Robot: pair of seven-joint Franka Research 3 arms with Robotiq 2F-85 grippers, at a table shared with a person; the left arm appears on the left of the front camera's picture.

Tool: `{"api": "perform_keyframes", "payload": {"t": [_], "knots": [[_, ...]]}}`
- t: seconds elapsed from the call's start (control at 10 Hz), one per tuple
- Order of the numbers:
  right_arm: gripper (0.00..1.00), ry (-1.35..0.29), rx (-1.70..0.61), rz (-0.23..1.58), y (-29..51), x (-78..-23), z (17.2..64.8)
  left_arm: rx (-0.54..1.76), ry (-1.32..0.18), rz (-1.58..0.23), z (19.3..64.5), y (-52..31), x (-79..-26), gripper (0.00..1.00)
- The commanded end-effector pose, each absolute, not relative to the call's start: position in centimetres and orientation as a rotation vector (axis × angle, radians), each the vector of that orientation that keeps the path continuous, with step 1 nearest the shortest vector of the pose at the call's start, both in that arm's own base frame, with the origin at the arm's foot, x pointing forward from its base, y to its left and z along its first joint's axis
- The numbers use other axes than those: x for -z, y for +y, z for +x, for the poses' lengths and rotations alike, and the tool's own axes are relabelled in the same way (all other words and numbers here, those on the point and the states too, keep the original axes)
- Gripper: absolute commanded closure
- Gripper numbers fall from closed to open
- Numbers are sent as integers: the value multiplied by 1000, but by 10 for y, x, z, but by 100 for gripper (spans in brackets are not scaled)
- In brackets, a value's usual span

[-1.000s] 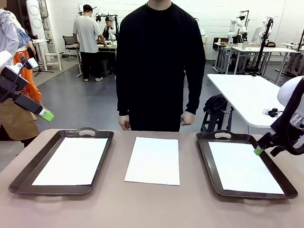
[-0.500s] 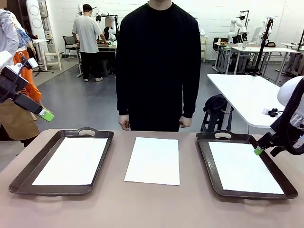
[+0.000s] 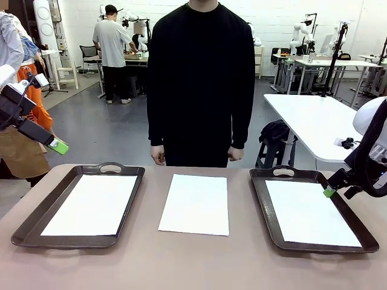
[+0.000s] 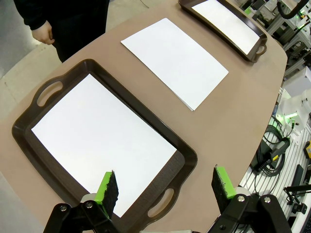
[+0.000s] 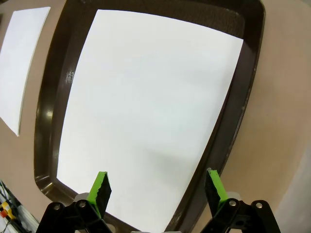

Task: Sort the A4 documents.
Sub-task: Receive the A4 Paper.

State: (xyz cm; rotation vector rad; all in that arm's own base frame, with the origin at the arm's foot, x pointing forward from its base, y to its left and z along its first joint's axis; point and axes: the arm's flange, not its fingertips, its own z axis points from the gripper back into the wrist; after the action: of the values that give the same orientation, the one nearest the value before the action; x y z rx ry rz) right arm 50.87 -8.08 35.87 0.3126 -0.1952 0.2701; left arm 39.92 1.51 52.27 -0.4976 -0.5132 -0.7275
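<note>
A stack of white A4 sheets [image 3: 195, 203] lies on the table's middle between two dark brown trays. One white sheet [image 3: 91, 204] rests in the left tray [image 3: 37, 212], another sheet [image 3: 309, 212] in the right tray [image 3: 261, 205]. My left gripper [image 3: 58, 145] hangs high off the table's left edge; in its wrist view the gripper [image 4: 165, 187] stands open above the left tray's sheet [image 4: 102, 141]. My right gripper [image 3: 329, 191] hovers low over the right tray's far right rim, open and holding nothing [image 5: 158, 189], above that sheet [image 5: 146, 121].
A person in black stands at the far side, hands [image 3: 158, 156] hanging by the table's edge. The middle stack also shows in the left wrist view [image 4: 176, 60]. Bare tabletop [image 3: 193, 260] lies along the front edge. White tables and other people stand farther back.
</note>
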Motion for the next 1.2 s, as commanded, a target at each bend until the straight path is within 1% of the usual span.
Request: {"api": "perform_keyframes", "payload": {"t": [0.0,0.1,0.2,0.4,0.5,0.8,0.9,1.1], "knots": [[0,-330,-356,220,-97,-392,492,734,-515,-500,399,16,-522,0],[0,-468,-420,196,-99,-432,474,734,-515,-500,399,16,-522,0],[0,-578,-455,238,-98,-462,460,734,-515,-500,399,16,-522,0],[0,-726,-579,326,-96,-503,440,734,-515,-500,399,16,-522,0],[0,-755,-630,380,-93,-513,435,734,-515,-500,399,16,-522,0],[0,-802,-741,617,-87,-545,435,734,-515,-500,399,16,-522,0],[0,-806,-765,624,-82,-549,439,734,-515,-500,399,16,-522,0],[0,-725,-829,687,-67,-548,449,734,-515,-500,399,16,-522,0]]}}
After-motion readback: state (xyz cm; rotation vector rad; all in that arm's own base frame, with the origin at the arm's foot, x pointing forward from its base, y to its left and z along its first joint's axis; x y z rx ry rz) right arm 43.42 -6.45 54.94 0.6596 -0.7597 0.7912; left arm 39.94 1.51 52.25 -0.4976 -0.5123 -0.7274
